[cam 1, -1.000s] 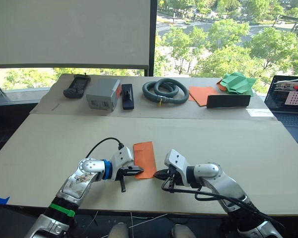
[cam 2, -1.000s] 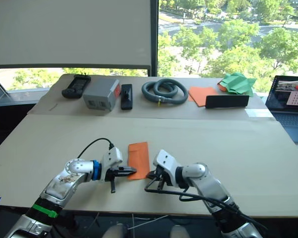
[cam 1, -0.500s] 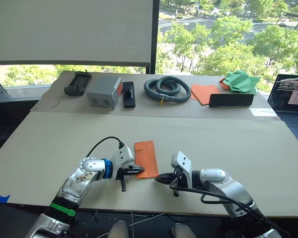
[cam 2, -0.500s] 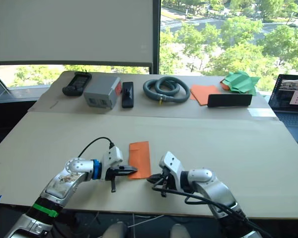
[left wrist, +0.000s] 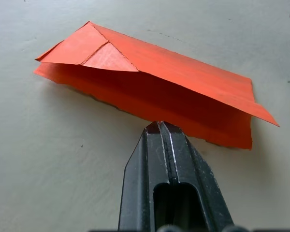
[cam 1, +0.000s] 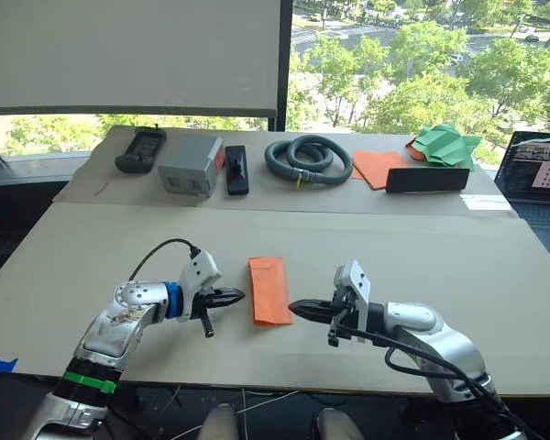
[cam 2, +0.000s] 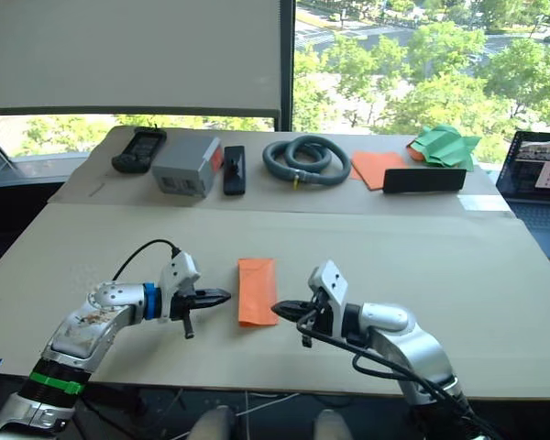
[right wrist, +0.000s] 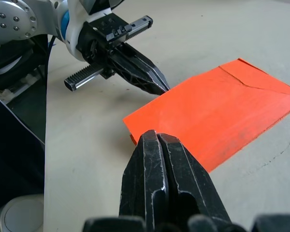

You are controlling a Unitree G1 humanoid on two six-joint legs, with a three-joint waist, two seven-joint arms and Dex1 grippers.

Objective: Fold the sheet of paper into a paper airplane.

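The sheet of paper (cam 1: 269,290) lies folded into a long orange strip near the table's front middle, its top layer slightly lifted. One far corner (left wrist: 94,48) is folded into a triangle. My left gripper (cam 1: 236,296) is shut and empty, with its tip a short gap to the left of the strip. My right gripper (cam 1: 296,309) is also shut and empty, pointing at the strip's near right corner (right wrist: 135,130) from just beside it. The paper airplane is out of view.
Along the back stand a black remote (cam 1: 139,148), a grey box (cam 1: 191,167), a black block (cam 1: 236,170), a coiled grey hose (cam 1: 307,159), smooth orange sheets (cam 1: 378,168), a green paper shape (cam 1: 445,144) and a black bar (cam 1: 426,180). A laptop (cam 1: 543,174) sits at the right edge.
My left gripper has drawn back to the left off the strip's near corner. My right gripper has risen. The strip now lies free between them.
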